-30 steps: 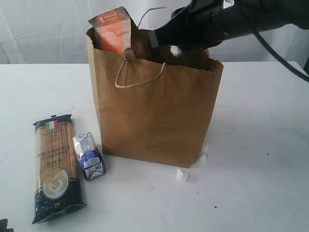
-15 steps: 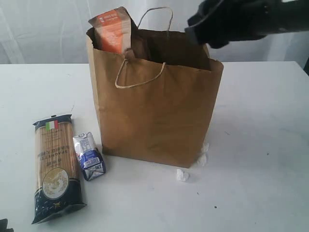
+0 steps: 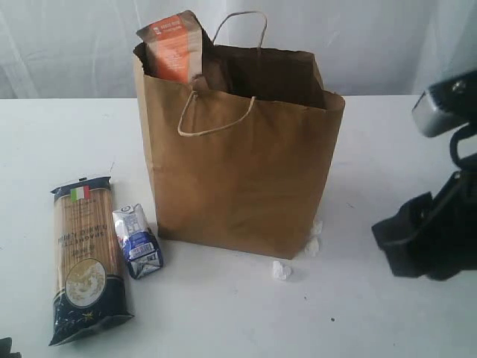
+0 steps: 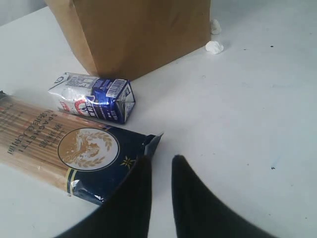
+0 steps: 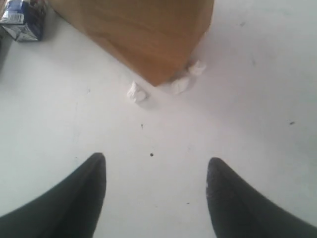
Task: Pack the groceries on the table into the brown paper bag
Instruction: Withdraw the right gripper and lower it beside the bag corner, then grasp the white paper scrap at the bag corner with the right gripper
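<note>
— Exterior view: had the right gripper left the bag?
— Yes. It came down right of the bag, jaws wide and empty. I'd guess its load went inside, by the pouch.
— What remained?
— Spaghetti and carton lay left of the bag on the table. The left gripper hovered near them, narrow, holding nothing.
</note>
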Controlling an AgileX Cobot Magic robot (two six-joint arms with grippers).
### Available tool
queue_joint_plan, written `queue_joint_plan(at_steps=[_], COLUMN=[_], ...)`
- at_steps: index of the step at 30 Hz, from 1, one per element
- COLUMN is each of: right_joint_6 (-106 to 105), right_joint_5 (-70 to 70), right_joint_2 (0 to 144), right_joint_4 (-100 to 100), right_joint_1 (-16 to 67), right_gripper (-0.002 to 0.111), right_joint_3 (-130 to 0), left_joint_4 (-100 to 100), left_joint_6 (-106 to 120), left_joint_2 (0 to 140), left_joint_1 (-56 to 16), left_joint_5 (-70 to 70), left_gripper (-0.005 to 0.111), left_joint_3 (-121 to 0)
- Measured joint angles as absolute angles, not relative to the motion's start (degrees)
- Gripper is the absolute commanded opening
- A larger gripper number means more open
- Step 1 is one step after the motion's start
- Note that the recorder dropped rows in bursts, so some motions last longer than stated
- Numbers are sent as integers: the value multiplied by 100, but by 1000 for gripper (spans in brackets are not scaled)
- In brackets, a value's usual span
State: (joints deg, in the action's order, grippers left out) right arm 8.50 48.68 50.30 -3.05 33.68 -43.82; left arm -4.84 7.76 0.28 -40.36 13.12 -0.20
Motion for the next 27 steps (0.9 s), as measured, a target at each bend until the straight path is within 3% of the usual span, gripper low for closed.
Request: queue_joint_plan(at_steps=[13,27], right_joint_6=[836,1056], right_joint_5=[2161,923], right_joint_2=[6711,8214], right_joint_4=[0,0], right_joint_1=[3890,3890], right_gripper=[55,55], right_joint_3=[-3282,-3280], left_joint_4=[-484,-484], left_joint_6=[776,776], left_joint_2=[28,28], left_joint_1=[-4036,-4036], left_joint_5=[1312,1312], left_gripper=[21,21], left_joint_3=[-20,-20])
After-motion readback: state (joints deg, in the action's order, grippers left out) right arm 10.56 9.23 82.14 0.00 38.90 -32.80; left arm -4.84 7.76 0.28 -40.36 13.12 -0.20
